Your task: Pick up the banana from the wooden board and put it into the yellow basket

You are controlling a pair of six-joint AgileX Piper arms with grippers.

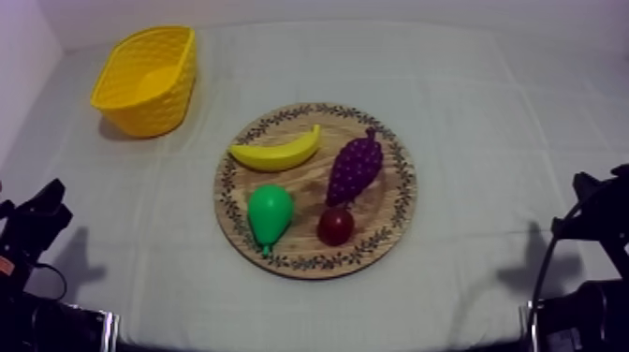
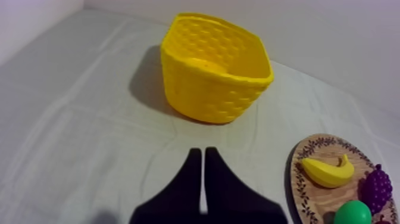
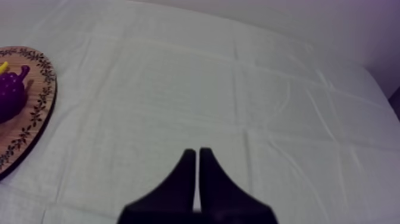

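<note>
Both black fingers (image 2: 189, 179) of my left gripper (image 2: 199, 151) lie pressed together as a narrow wedge, holding nothing, above bare grey-white cloth (image 2: 89, 137). In the top view my left arm (image 1: 33, 225) sits low at the left edge of the table.

Beyond the left gripper stands the yellow basket (image 2: 208, 98), upright with its mouth open upward. From above, the basket (image 1: 154, 112) is at the far left of the table, well apart from the round wooden board (image 1: 404, 187).

The board lies near the middle of the table. The banana (image 1: 276, 153) rests on the far left part of the board, on the side nearest the basket, with its two ends curving toward the far rim. The left wrist view shows the banana (image 2: 326, 171) lying untouched on the wood.

Just on the near side of the banana lies the green pear (image 1: 270, 213), its narrow end pointing toward the near rim. To the right of the banana, the purple bunch of grapes (image 1: 354, 170) lies at a slant. The small red fruit (image 1: 335, 226) sits just beside the near end of the grapes, close to the pear.

At the right, the fingers (image 3: 208, 179) of my right gripper (image 3: 197, 151) are likewise closed together on nothing, over bare cloth, with the board's patterned rim (image 3: 37, 113) off to one side. My right arm (image 1: 599, 201) sits low at the table's right edge.
</note>
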